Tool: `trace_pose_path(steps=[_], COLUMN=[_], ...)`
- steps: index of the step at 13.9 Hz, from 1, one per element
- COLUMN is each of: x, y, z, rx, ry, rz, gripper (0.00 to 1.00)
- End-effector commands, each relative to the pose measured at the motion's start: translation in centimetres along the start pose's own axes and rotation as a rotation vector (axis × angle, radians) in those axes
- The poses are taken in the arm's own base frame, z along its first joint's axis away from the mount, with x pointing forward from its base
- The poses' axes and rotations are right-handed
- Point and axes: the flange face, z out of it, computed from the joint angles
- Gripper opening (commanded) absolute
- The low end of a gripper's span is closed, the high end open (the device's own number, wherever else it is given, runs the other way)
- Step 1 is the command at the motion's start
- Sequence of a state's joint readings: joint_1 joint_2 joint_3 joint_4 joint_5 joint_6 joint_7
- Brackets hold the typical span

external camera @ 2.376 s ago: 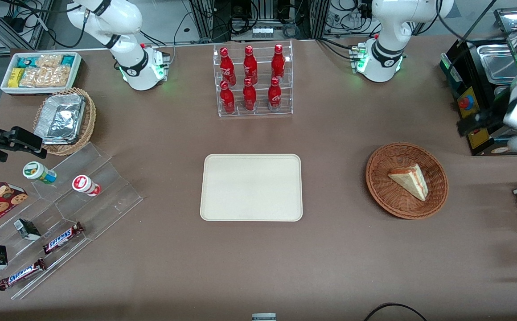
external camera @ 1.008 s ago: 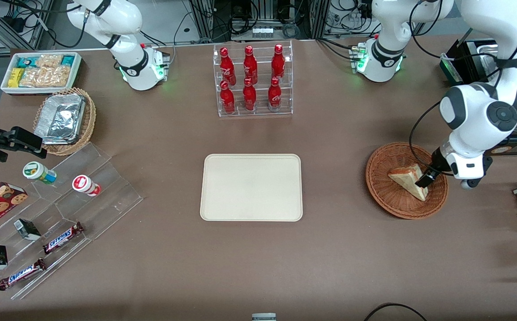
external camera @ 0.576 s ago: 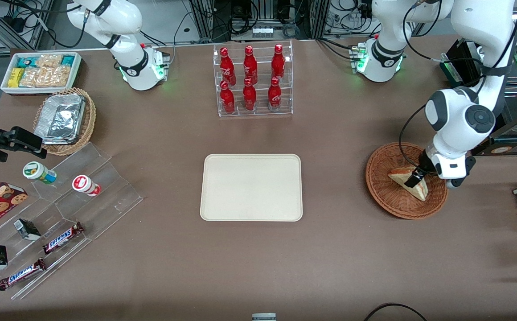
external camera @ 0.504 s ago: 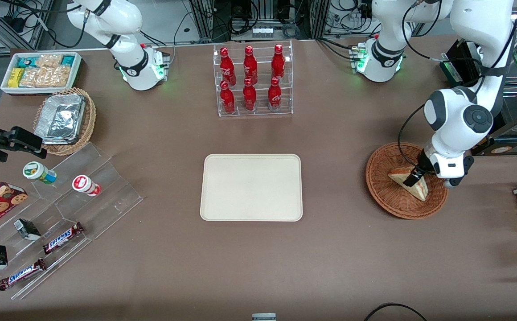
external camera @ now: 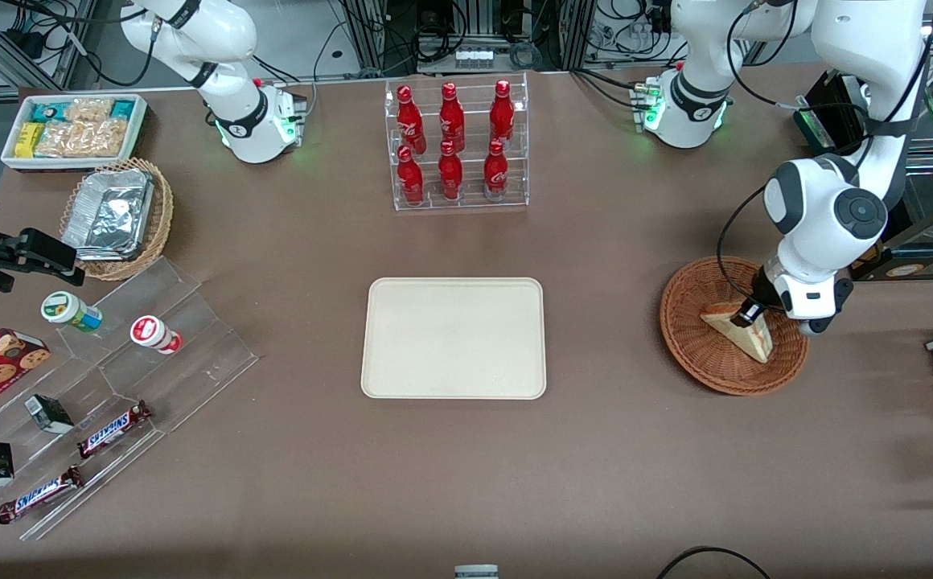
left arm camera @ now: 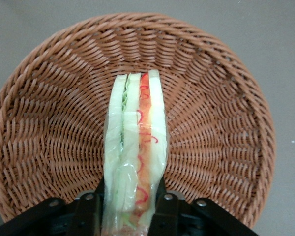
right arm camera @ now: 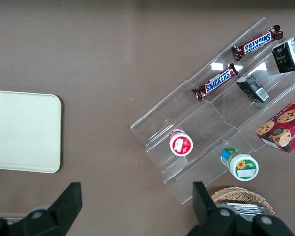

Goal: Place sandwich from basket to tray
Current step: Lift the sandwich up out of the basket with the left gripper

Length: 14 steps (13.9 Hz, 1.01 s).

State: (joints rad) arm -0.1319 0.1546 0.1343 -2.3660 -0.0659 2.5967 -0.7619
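so we're at the grab step: claw (left arm camera: 132, 216) is down in the basket (external camera: 692, 354), pinching the sandwich (left arm camera: 136, 147) from both sides. next it needs lifting straight up, then over to the tray (external camera: 454, 338).

The front camera is mounted high and looks steeply down on the brown counter (external camera: 466, 466) from the edge facing the arm bases, taking in its full width, with the tray (external camera: 454, 338) near centre. The left wrist camera sits close above the basket (left arm camera: 221, 123), looking down along the sandwich (left arm camera: 136, 152), with the claw (left arm camera: 130, 211) at the sandwich's near end; the front view shares this basket (external camera: 696, 354) and sandwich (external camera: 744, 331), toward the working arm's end from the tray, with the claw (external camera: 748, 314) on them. The right wrist camera looks straight down from moderate height, sharing the tray (right arm camera: 24, 132) edge and the clear stepped rack (right arm camera: 206, 118), which the front view shows (external camera: 185, 338) toward the parked arm's end.
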Motion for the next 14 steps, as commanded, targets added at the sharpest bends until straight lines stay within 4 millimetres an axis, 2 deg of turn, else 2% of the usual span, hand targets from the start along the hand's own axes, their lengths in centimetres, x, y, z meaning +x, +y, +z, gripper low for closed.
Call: trace_pose_path(steps=[1,3,4,6,8,11,14], x=[-0.6,-0.5,-1.1,-2.6,-4.7,-9.1,-14.7], y=[0.4,1.0,1.9,4.4,6.3,9.3,12.8], z=[-5.9,-11.3,-14.2,-19.7,-24.2,-27.9,-30.8], rx=[-0.018,0.010,0.044,0.080,0.084,0.104,0.081], ry=[-0.012,-0.030,-0.042,-0.070,-0.078,-0.085,-0.069], rz=[0.031,0.090,0.135,0.195,0.253,0.371,0.507], gripper=[0.25,0.24,0.24,0.24,0.24,0.25,0.25])
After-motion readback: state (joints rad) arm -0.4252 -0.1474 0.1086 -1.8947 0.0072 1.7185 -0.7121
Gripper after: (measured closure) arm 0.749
